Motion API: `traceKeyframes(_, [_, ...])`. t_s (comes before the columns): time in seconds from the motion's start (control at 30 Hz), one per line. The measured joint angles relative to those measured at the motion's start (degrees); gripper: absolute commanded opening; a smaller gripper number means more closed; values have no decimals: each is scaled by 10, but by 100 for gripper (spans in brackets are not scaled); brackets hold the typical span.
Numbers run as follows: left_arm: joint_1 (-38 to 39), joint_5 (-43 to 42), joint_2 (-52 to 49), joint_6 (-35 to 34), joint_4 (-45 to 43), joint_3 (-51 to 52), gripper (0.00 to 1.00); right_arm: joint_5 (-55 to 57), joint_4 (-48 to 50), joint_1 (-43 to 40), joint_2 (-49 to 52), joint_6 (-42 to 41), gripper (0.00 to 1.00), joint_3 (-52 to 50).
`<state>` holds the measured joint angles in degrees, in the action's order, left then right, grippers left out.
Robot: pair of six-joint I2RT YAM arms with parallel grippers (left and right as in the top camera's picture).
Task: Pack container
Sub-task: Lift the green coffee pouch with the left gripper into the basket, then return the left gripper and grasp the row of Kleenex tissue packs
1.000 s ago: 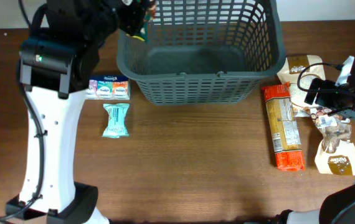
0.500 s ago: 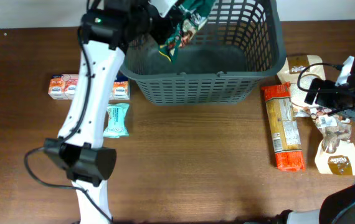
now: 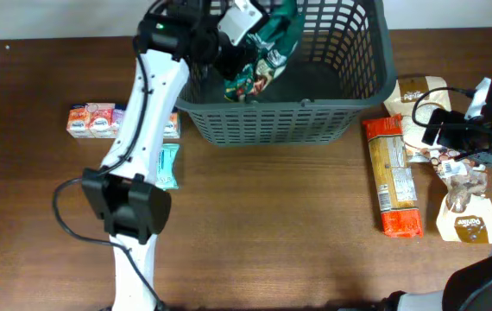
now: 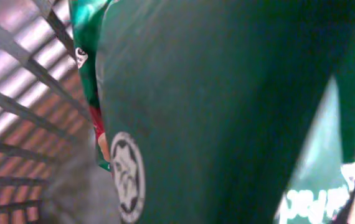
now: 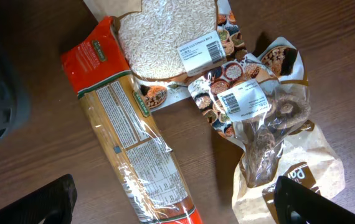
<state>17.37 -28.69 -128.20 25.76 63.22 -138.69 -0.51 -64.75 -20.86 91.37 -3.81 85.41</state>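
Green bag held in the container

The left gripper (image 3: 244,43) clamps a green bag (image 3: 268,50) hanging inside the dark grey container (image 3: 272,121) at the counter's (image 3: 272,225) back; farther right, the right gripper (image 5: 172,183) hovers spread open near a spaghetti pack (image 3: 391,177).

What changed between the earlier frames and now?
The left claw, shut on the green packet, swung right from the container's left rear corner to over its inside, the packet now hanging in it. The right arm, pasta packet and teal packet stayed put.
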Motion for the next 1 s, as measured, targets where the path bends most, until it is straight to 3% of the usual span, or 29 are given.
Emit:
traceKeyframes(0.1, [6,2,-13,0,1,0,2,0,0,0,0,0,99,0])
traceKeyframes(0.17, [9,2,-17,1,1,0,15,0,0,0,0,-1,99,0])
traceKeyframes(0.27, [12,-6,-15,2,-9,-2,60,0,0,0,0,0,99,0])
traceKeyframes(0.63, [12,10,-6,-38,9,-71,77,0,0,0,0,0,99,0])
traceKeyframes(0.77, [9,74,23,-60,62,-142,85,0,0,0,0,0,99,0])
traceKeyframes(1.0, [-38,225,139,-162,158,-230,84,0,0,0,0,0,99,0])
